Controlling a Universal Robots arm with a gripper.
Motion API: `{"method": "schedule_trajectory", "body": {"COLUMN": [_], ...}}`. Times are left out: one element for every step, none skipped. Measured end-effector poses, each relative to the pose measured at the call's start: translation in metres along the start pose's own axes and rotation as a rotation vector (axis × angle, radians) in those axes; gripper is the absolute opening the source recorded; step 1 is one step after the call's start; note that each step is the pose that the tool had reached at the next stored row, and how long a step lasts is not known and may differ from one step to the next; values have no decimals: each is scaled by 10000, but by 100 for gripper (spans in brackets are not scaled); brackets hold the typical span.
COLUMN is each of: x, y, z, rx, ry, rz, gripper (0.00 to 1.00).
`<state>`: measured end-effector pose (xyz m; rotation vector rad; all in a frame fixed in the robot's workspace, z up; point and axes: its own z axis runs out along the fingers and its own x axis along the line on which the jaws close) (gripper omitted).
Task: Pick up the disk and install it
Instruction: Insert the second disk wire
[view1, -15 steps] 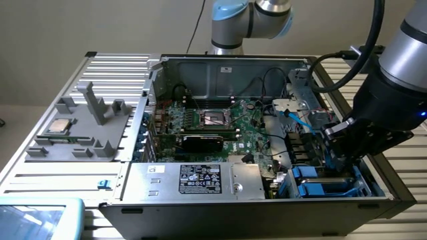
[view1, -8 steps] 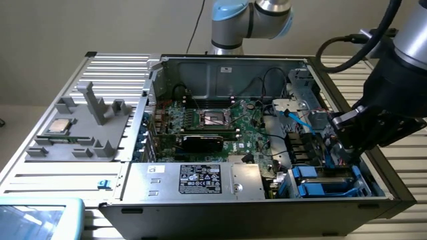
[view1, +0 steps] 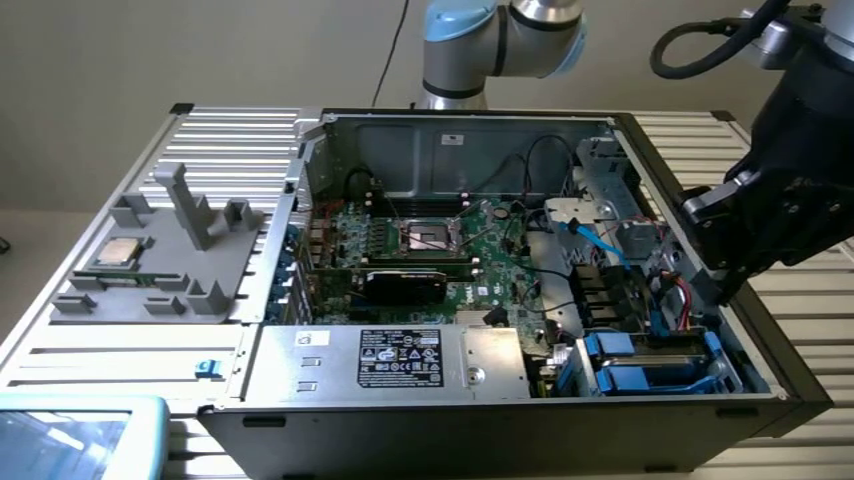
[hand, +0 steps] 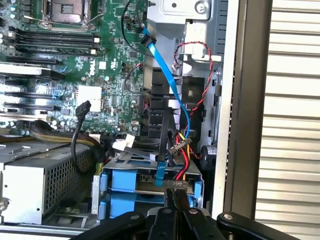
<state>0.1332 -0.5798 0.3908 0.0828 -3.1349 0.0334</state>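
The disk (view1: 651, 362) sits in the drive cage at the case's near corner on the exterior view's right, its blue carrier framing grey metal. In the wrist view the disk (hand: 131, 181) lies just ahead of my gripper (hand: 177, 217), with blue carrier ends on both sides. My fingers are pressed together, shut, with nothing visibly between them. A black cable plug and red, yellow and black wires hang right above the fingertips. From outside, my gripper (view1: 725, 290) hovers over the case's right-hand wall, above the cage.
A silver power supply (view1: 387, 360) with a black sticker fills the case's front. Behind it lies the green motherboard (view1: 441, 250). A blue data cable (hand: 167, 75) crosses the bay. A grey fixture holding a processor chip (view1: 118, 252) stands outside, on the exterior view's left.
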Motion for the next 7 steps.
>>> {"method": "schedule_trajectory", "body": {"x": [0, 0, 0, 0, 0, 0, 0], "y": [0, 0, 0, 0, 0, 0, 0], "z": [0, 0, 0, 0, 0, 0, 0], "rx": [0, 1, 0, 0, 0, 0, 0], "ry": [-1, -2, -3, -4, -5, -6, -7], "rz": [0, 0, 0, 0, 0, 0, 0], "gripper": [11, 11, 11, 11, 11, 11, 11]}}
